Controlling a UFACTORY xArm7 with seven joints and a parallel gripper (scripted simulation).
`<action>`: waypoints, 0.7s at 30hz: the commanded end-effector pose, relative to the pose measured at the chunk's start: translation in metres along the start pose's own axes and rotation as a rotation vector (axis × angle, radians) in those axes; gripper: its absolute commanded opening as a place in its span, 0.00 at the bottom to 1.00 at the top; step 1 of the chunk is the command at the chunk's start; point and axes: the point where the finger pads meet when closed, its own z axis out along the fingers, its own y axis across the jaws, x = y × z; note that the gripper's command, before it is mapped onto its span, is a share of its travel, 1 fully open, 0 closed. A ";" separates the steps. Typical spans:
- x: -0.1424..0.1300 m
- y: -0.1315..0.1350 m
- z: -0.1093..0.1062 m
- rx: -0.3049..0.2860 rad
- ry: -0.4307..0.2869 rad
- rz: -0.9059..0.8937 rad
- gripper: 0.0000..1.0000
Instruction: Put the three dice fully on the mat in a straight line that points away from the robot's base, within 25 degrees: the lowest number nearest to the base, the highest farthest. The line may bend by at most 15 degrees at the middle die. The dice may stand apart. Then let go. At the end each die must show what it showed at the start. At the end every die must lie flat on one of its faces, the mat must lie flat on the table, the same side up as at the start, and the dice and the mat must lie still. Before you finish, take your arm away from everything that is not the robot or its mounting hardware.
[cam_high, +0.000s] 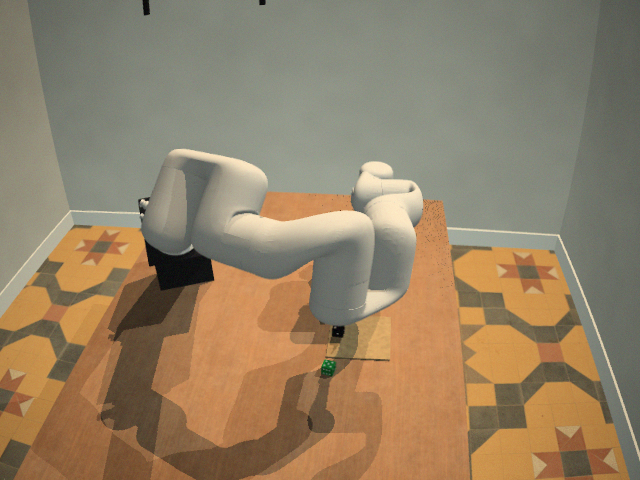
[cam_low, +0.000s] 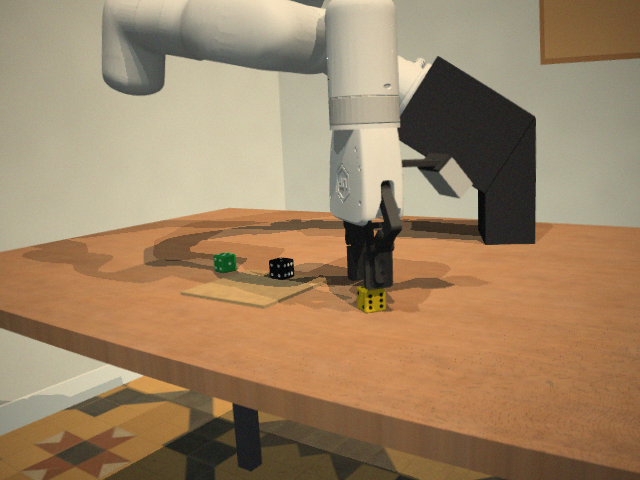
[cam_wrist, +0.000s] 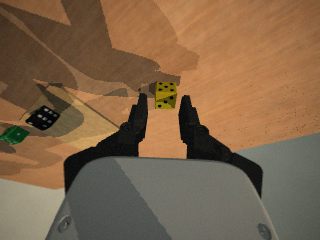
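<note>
A yellow die (cam_low: 371, 299) lies on the wooden table just off the tan mat (cam_low: 253, 291); it also shows in the wrist view (cam_wrist: 165, 95). My gripper (cam_low: 372, 281) hangs straight over it, fingers partly open and empty, tips just above the die's top, as the wrist view (cam_wrist: 162, 107) shows. A black die (cam_low: 281, 268) stands at the mat's edge, also in the wrist view (cam_wrist: 43, 117) and in the top view (cam_high: 337, 331). A green die (cam_low: 224, 261) lies on the table beside the mat (cam_high: 364, 338), also in the top view (cam_high: 328, 367). The arm hides the yellow die in the top view.
The black robot base (cam_low: 480, 155) stands at the table's far side behind the gripper. The table's front edge (cam_low: 310, 392) is well away from the dice.
</note>
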 end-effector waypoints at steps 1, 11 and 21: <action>0.000 0.002 -0.002 -0.005 0.000 0.000 0.42; 0.000 0.002 -0.002 -0.005 0.000 0.000 0.42; 0.000 0.003 -0.002 -0.005 0.000 0.000 0.42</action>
